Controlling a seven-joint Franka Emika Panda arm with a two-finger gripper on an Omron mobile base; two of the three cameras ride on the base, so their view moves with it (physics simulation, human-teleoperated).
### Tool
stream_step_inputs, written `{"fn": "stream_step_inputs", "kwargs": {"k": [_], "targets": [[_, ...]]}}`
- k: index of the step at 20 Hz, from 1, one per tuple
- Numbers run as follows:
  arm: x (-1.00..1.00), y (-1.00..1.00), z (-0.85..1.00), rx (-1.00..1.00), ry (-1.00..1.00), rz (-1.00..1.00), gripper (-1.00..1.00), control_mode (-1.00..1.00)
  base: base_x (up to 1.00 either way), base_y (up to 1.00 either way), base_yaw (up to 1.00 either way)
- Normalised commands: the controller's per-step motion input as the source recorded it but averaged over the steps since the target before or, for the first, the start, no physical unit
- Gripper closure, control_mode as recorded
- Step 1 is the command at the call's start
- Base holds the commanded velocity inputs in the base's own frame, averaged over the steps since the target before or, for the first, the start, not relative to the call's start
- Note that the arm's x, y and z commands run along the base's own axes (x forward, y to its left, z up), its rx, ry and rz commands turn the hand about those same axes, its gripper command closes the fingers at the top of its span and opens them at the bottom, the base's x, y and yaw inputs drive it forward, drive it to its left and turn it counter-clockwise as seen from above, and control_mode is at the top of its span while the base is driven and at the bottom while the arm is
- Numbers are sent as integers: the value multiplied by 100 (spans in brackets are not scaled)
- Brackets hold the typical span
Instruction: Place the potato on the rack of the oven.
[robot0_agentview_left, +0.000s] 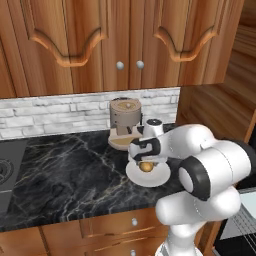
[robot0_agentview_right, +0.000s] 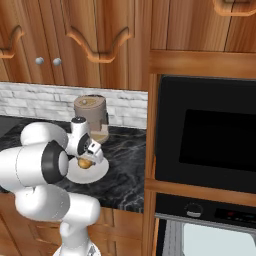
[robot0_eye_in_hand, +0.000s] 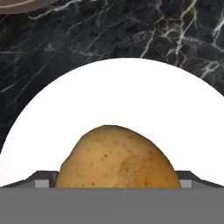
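Gripper (robot0_agentview_left: 146, 164) points straight down over the white plate (robot0_agentview_left: 159, 179) on the black marble counter (robot0_agentview_left: 70, 175), fingers (robot0_eye_in_hand: 43, 178) to either side of the potato (robot0_eye_in_hand: 118, 158), which lies between them directly beneath the palm. Whether the jaws are clenched on it or only bracketing it, I cannot tell. Vertical approach suits a lift clear of the plate. Coffee machine (robot0_agentview_left: 125, 122) sits just beyond the hand. Oven (robot0_agentview_right: 205, 135) well off to its right; wire rack (robot0_agentview_left: 245, 220) low beside the arm

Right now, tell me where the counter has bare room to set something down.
Free: the dark counter between the stovetop and the white plate. Crowded: the right end, where the gripper is at the potato and the coffee machine stands behind.
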Motion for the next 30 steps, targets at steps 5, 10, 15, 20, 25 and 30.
{"fn": "stream_step_inputs", "kwargs": {"k": [5, 10, 15, 20, 25, 30], "targets": [[-48, -4, 72, 0, -6, 0, 100, -100, 0, 0, 0], [-65, -28, 94, 0, -2, 0, 100, -100, 0, 0, 0], [-69, -24, 72, -6, 0, 0, 100, -100, 0, 0, 0], [-75, -6, 16, -12, -4, 0, 100, -100, 0, 0, 0], [-11, 0, 2, 0, -1, 0, 100, -100, 0, 0, 0], [-2, 0, 0, 0, 0, 0, 100, -100, 0, 0, 0]]}}
